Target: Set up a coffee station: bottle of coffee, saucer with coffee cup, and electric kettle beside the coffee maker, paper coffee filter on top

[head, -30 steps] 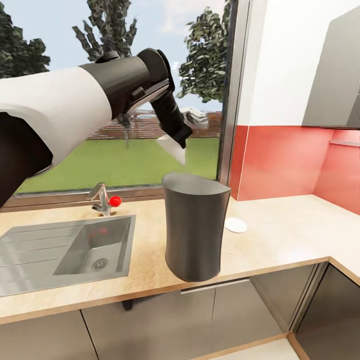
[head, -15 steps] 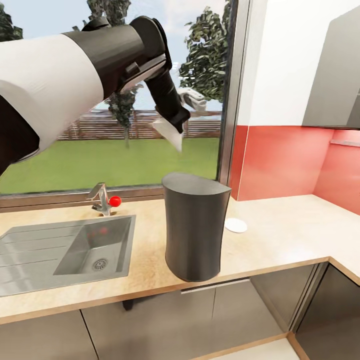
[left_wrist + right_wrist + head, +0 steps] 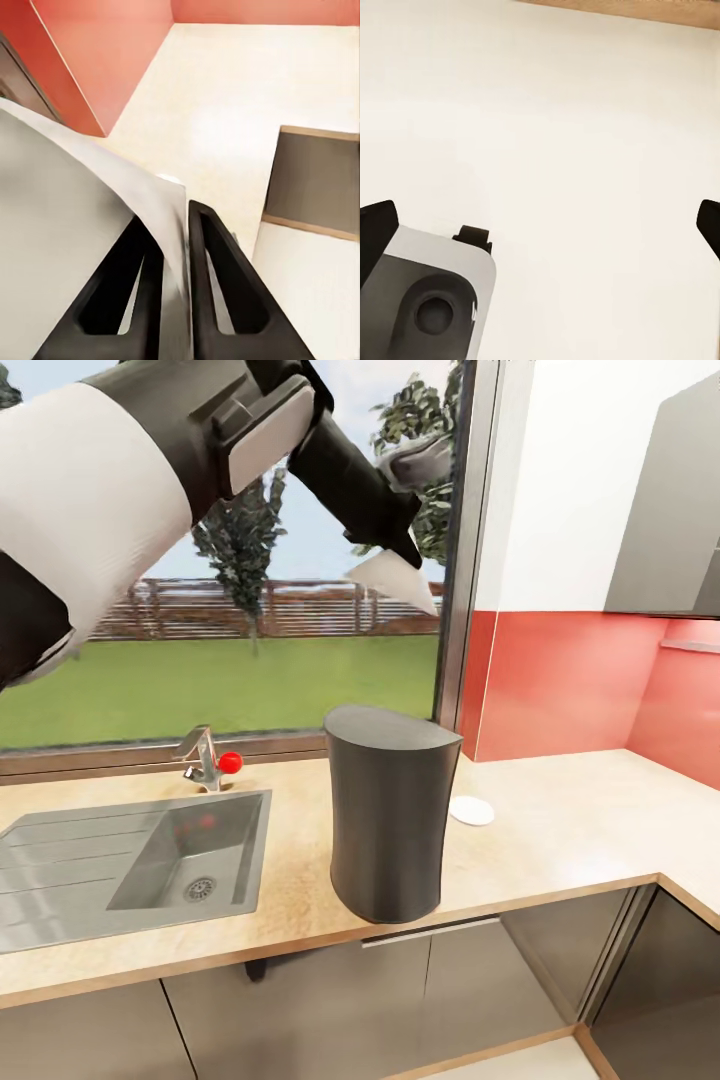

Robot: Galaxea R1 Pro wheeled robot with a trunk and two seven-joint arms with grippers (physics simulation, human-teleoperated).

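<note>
Left gripper (image 3: 405, 555) is high in front of the window, well above the coffee maker (image 3: 390, 825), with the paper coffee filter (image 3: 392, 578) hanging from its tip. In the left wrist view the two dark fingers (image 3: 217, 292) stand nearly together with the white sheet of the filter (image 3: 82, 247) running between them, so the jaws are pinched onto the paper's edge: a thin grip, fit for something this light and limp. The height looks chosen to carry the cone clear over the maker's top before it is lowered; the filter is above and roughly in line with the maker, possibly a little toward the window side, though depth is hard to judge from the head view. Coffee maker stands upright on the table (image 3: 560, 830), near its front edge, just beside the steel sink (image 3: 130, 865), curved grey back toward the camera; it is already where the task wants it. Saucer (image 3: 471, 810) lies flat on the table just behind and to the right of the maker, bare, no cup on it. Right gripper (image 3: 540, 225): the dark fingertips sit at opposite edges of the right wrist view, so the jaws are spread wide and hold nothing; it is idle over a pale surface. Judgement: filter step is under way, placement not yet made; the limp paper may slip or land crooked on the slanted top.
</note>
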